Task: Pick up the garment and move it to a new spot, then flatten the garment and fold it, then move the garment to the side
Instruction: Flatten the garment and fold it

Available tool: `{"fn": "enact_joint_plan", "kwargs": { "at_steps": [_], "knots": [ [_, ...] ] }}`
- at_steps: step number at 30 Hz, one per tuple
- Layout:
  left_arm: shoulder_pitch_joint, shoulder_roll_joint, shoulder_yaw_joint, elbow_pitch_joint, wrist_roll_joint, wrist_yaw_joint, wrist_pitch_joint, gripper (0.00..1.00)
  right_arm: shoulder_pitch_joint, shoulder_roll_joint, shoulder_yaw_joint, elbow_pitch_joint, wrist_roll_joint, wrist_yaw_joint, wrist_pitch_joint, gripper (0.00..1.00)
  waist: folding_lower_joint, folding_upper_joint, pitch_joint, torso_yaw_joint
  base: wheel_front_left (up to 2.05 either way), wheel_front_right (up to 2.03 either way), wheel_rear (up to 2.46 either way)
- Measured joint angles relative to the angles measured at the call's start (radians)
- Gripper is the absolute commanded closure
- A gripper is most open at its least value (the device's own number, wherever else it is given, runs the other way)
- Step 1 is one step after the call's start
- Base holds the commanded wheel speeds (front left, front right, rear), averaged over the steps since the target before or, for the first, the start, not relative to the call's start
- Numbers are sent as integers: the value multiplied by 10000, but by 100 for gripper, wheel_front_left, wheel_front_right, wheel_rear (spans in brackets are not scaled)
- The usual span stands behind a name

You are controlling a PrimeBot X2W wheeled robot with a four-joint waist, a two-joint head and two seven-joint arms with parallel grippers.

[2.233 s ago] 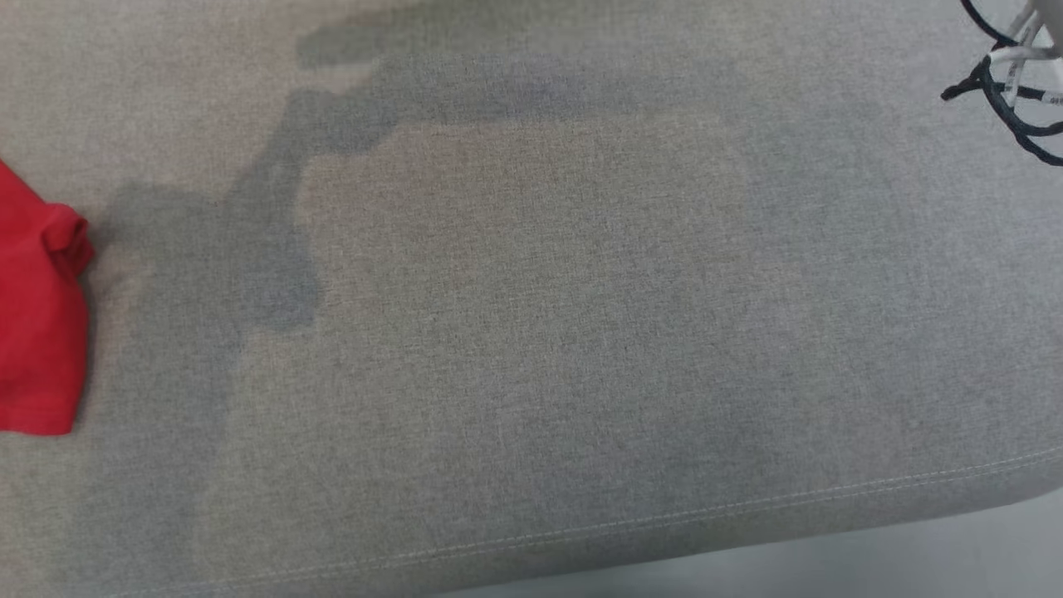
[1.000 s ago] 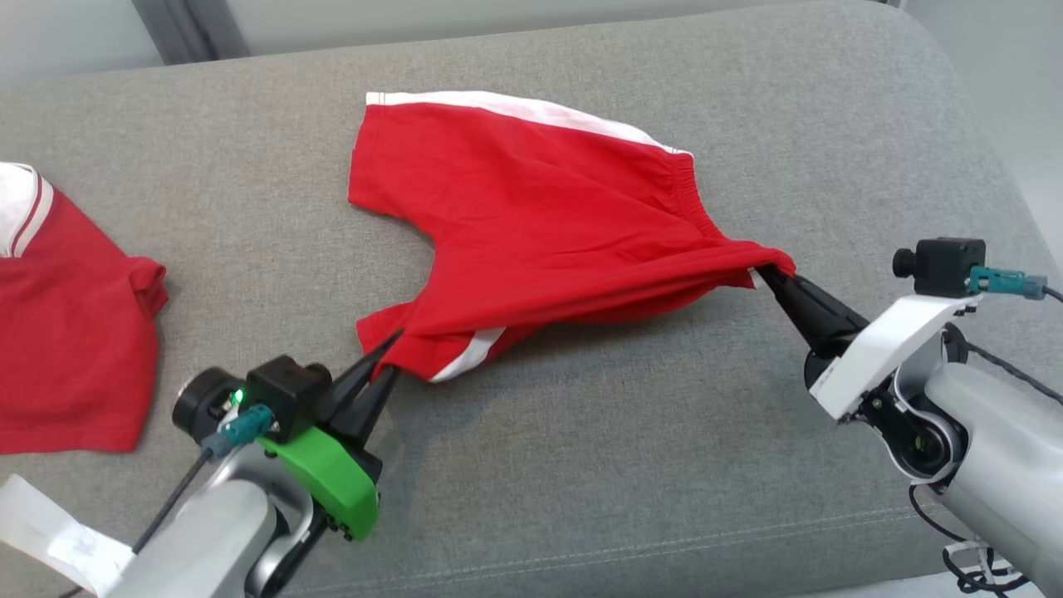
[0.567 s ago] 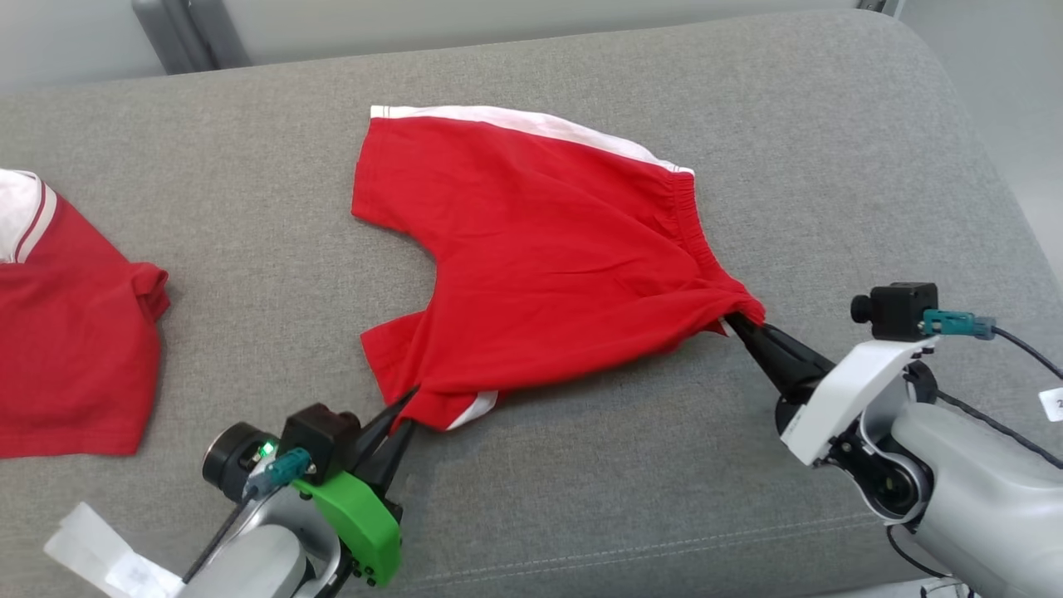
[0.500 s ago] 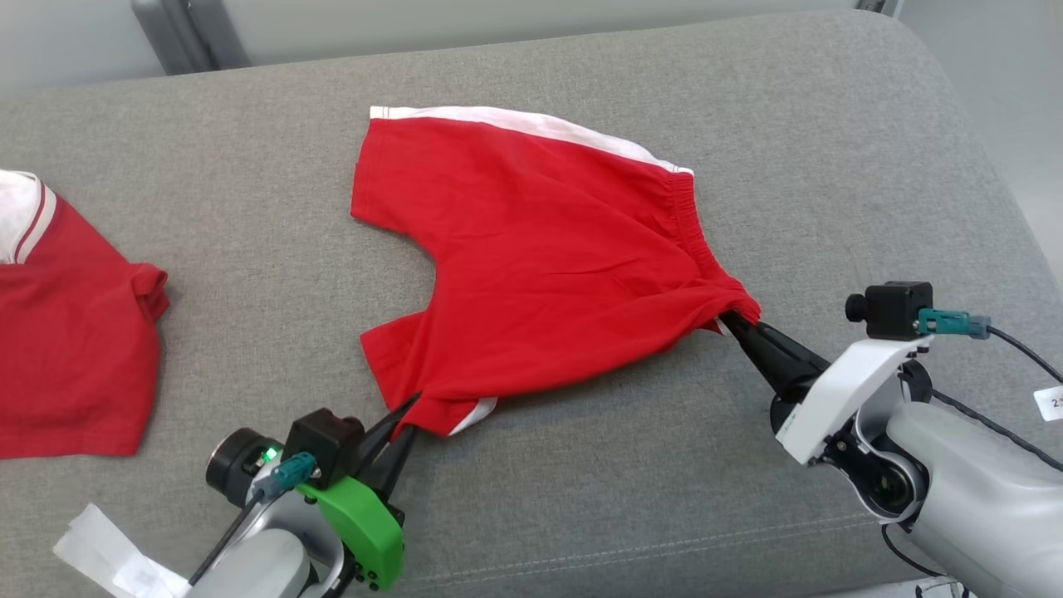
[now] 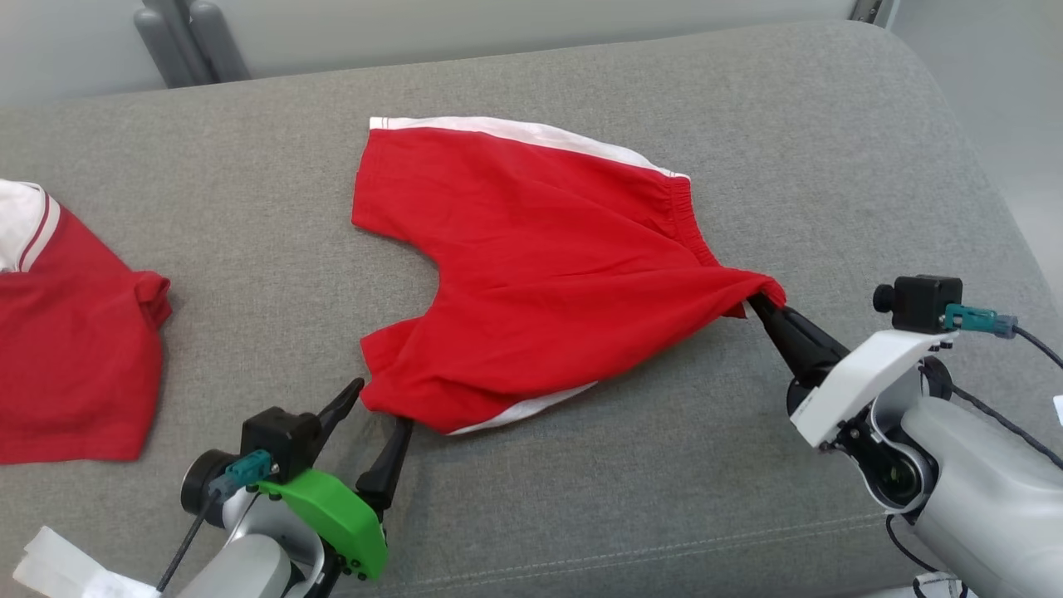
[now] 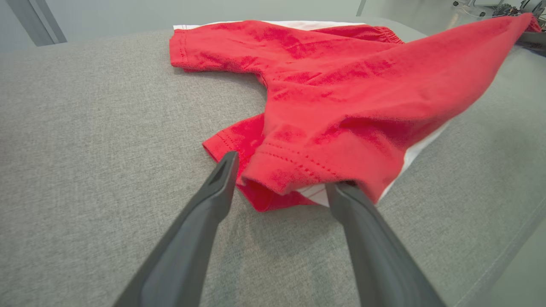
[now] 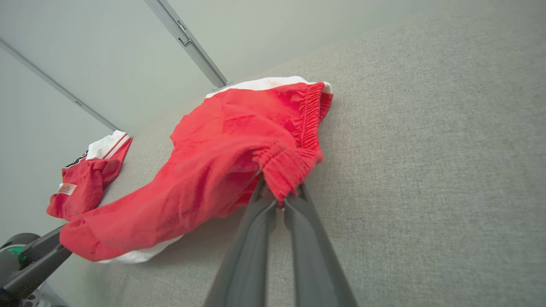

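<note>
garment [image 5: 548, 282], red shorts with white side stripes, spread on a grey upholstered seat [image 5: 581, 515] between the two claws. left claw [image 5: 382, 403]: jaws spread wide, holding nothing; the leg hem [image 6: 294, 170] lies just ahead of and between its fingers [image 6: 213, 192], and in the left wrist view the tip of the finger on that view's right touches the underside of the cloth. right claw [image 5: 757, 303]: jaws clenched on a corner of the elastic waistband [image 7: 286, 170], which bunches over its fingertips. from the right claw the cloth rises clear of the seat and runs as a raised fold toward the left claw, with white showing under its lower edge; beyond both claws the rest of the garment lies flat on the seat, the other leg farthest from the left claw. second garment [image 5: 75, 349], red with white trim, rests on the seat well apart, off the outer side of the left claw
</note>
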Motion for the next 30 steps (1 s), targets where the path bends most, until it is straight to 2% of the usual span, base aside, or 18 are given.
{"fn": "enact_joint_plan", "kwargs": {
  "at_steps": [8,12,19,25,30],
  "knots": [
    [895,-385,922,-96,-936,-123,0,0,542,232,-221,259,-244,0,-25,100,0,0,-56,214,0,0,0],
    [1056,-596,848,-98,-1379,-477,0,0,643,301,-222,347,-357,0,-25,100,0,0,-86,260,0,0,0],
    [1174,-658,2,268,-1256,-606,0,0,660,499,-213,410,-640,0,-27,100,0,0,-119,214,0,0,0],
    [1166,-512,-435,391,-681,-683,0,0,662,608,-301,458,-740,0,-27,100,0,0,-104,54,0,0,0],
    [1127,-240,525,303,-198,-548,0,0,677,648,-460,499,-782,0,-27,100,1,0,-94,10,0,0,0]
  ]
}}
